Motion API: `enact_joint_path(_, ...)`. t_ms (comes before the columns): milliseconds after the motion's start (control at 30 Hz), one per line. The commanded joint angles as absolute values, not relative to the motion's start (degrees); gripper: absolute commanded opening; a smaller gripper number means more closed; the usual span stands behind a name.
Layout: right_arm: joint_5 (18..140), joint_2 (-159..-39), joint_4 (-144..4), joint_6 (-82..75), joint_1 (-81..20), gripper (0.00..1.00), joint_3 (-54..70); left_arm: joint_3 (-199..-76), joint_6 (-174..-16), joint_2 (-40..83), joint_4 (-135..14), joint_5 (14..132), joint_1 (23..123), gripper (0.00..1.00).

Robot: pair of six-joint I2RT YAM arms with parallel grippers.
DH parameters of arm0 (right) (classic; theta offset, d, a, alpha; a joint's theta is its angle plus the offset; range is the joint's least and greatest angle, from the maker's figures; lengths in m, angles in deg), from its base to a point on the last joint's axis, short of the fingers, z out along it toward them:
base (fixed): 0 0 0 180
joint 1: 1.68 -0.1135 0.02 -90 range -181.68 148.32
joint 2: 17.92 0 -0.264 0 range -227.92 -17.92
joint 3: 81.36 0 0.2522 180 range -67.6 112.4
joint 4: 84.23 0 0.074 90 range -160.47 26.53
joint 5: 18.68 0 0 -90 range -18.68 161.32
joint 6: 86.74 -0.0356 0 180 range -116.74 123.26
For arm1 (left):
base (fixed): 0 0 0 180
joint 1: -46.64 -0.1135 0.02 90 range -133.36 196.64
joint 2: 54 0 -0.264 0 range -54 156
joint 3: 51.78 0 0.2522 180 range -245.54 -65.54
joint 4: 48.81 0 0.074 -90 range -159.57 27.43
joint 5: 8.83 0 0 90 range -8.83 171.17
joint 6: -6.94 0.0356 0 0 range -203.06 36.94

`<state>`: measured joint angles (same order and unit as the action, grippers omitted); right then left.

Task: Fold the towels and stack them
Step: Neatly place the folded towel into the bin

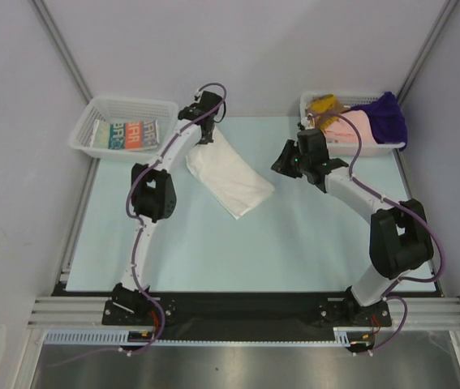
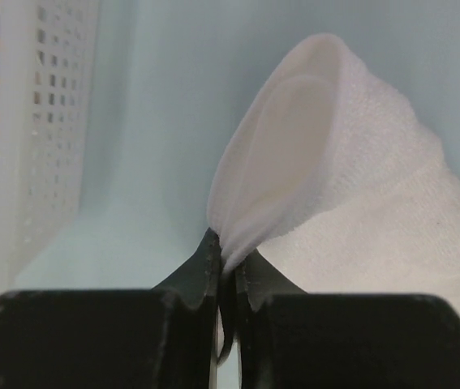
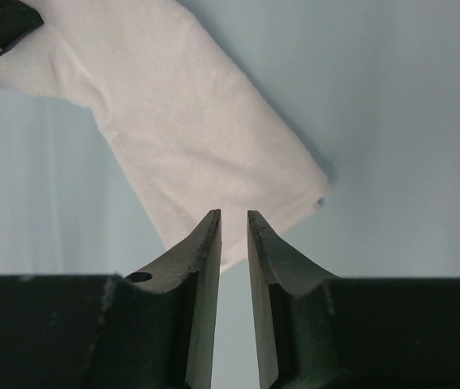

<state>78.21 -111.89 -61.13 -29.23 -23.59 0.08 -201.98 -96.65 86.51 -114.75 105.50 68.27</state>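
A plain white towel (image 1: 230,180), folded into a long strip, lies slanted on the pale table (image 1: 213,251). My left gripper (image 1: 205,136) is shut on its far left end, and in the left wrist view the gripper (image 2: 228,255) pinches a bunched fold of the white towel (image 2: 376,203) that rises off the table. To the right of the towel, my right gripper (image 1: 281,167) hovers. In the right wrist view the gripper (image 3: 234,217) is open a little with nothing between its fingers, above the near edge of the white towel (image 3: 205,138).
A white mesh basket (image 1: 92,121) at the back left holds an orange-teal-white print towel (image 1: 130,134); its wall (image 2: 43,146) stands close to the left gripper. The back right basket (image 1: 315,101) holds pink (image 1: 351,126), purple (image 1: 385,117) and mustard-brown (image 1: 324,105) towels.
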Motion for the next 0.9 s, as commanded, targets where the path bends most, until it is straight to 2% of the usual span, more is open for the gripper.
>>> enact_joint_path(0,78.53,-112.66,-61.77,-27.77,-23.57,0.25,3.24,-209.07,-93.26,86.90,-119.09,112.54,66.16,0.00)
enact_joint_path(367,79.31,-113.36,-64.32,-27.95,-24.00,0.25,4.91,-206.78,-85.44,82.76,-106.87,122.47,63.87,0.00)
enact_joint_path(633,77.73,-113.54,-63.18,-27.50,-24.88,0.25,6.93,-209.68,-83.24,79.43,-101.69,122.56,62.46,0.00)
enact_joint_path(867,76.59,-117.23,-62.56,-27.24,-26.03,0.25,9.74,-209.68,-76.65,78.10,-94.30,127.48,62.28,0.00)
